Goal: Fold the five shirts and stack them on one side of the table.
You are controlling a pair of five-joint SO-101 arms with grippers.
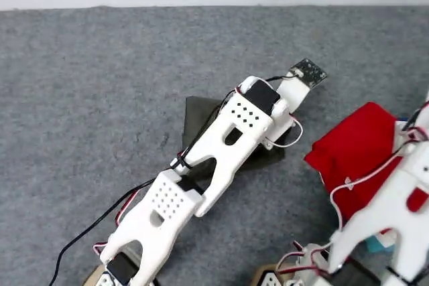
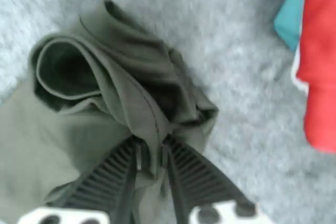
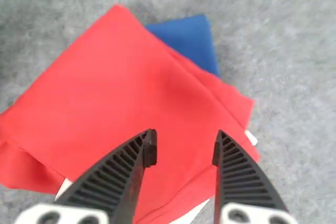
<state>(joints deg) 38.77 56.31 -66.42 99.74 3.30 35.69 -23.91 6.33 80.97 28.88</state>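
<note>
A dark olive shirt [image 1: 198, 115] lies bunched on the grey carpeted table, partly under the left arm. My left gripper [image 2: 153, 150] is shut on a raised fold of this olive shirt [image 2: 105, 93]. At the right side sits a stack topped by a folded red shirt [image 1: 355, 149]. In the right wrist view the red shirt [image 3: 121, 98] covers a blue shirt [image 3: 189, 38], with a white edge [image 3: 251, 139] peeking out beneath. My right gripper [image 3: 181, 148] hovers open well above the red shirt, nothing between its fingers.
A teal cloth [image 2: 291, 17] shows beside the red shirt [image 2: 320, 61] in the left wrist view. The grey table [image 1: 87, 98] stretches wide to the left and back. Red and white cables [image 1: 348, 189] trail along the right arm.
</note>
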